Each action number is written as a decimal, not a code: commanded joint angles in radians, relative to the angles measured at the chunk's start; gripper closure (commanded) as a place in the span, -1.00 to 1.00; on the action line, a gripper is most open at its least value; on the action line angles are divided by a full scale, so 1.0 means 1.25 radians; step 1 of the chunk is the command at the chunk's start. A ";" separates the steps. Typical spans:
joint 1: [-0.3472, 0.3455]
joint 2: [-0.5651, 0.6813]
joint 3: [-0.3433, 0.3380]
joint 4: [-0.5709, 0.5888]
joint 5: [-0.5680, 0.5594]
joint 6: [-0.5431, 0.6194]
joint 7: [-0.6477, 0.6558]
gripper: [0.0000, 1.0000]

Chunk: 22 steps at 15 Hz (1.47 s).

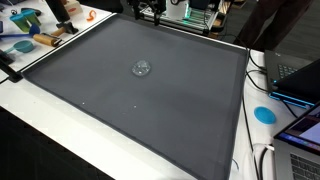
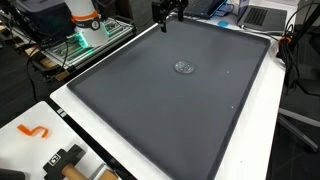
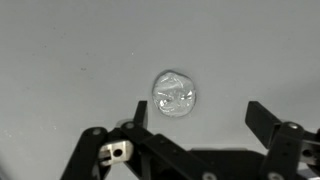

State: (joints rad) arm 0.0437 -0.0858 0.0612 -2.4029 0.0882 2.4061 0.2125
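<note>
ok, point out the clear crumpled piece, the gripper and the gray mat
clear crumpled piece [image 3: 175,94], wrist view, its middle.
gripper [image 3: 197,112], wrist view, midway between its fingertips.
gray mat [image 1: 150,125], in an exterior view, bare part.

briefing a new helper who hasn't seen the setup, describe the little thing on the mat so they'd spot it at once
A big dark grey mat covers most of the white table. Near its middle lies a small roundish crumpled clear piece. It is glassy and see-through, unlike the solid blue disc off the mat on the table.
</note>
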 commanded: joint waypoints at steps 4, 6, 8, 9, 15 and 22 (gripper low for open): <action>0.008 0.000 0.013 0.047 -0.071 -0.042 -0.026 -1.00; 0.010 0.004 0.014 0.056 -0.085 -0.043 -0.045 -1.00; 0.012 0.006 0.014 0.065 -0.085 -0.049 -0.062 -1.00; 0.011 0.002 0.012 0.054 -0.068 -0.028 -0.046 -1.00; 0.013 0.003 0.013 0.060 -0.069 -0.033 -0.061 -1.00; 0.005 0.082 0.015 0.119 -0.072 -0.034 0.186 -1.00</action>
State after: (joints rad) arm 0.0563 -0.0524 0.0782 -2.3044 0.0113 2.3679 0.2971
